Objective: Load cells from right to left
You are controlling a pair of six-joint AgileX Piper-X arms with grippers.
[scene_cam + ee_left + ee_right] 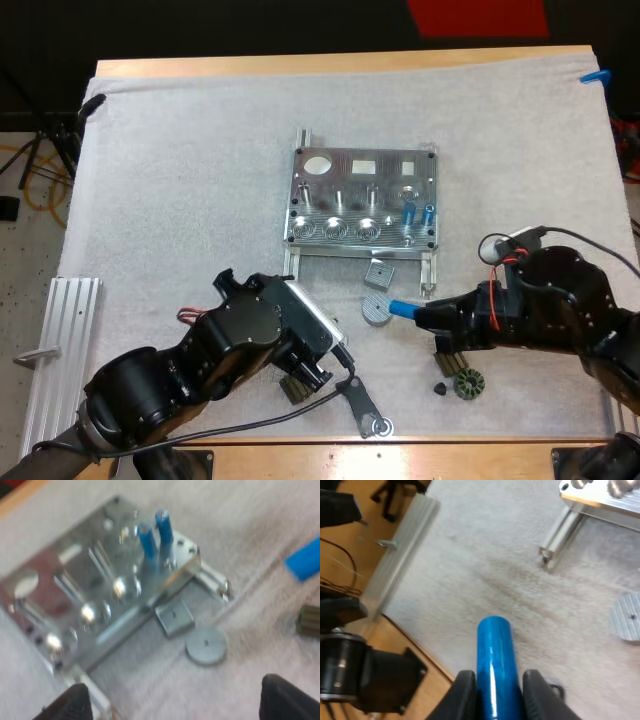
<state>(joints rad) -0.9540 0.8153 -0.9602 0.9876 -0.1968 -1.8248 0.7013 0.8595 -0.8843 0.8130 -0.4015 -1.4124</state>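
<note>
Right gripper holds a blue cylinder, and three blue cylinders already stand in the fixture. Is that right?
No. The right gripper holds a blue cylinder, but only two loaded cylinders stand in the fixture, not three; the left wrist view shows them.

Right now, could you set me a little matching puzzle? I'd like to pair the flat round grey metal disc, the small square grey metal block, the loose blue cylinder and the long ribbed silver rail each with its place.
Things:
1. flat round grey metal disc
2. small square grey metal block
3. loose blue cylinder
4. long ribbed silver rail

Places:
A. held between the right arm's fingers
B. along the left side of the white mat in the high view
C. right by the near edge of the metal fixture
D. on the mat at the held cylinder's tip

Pairs: 1-D, 2-C, 3-A, 4-B
</note>
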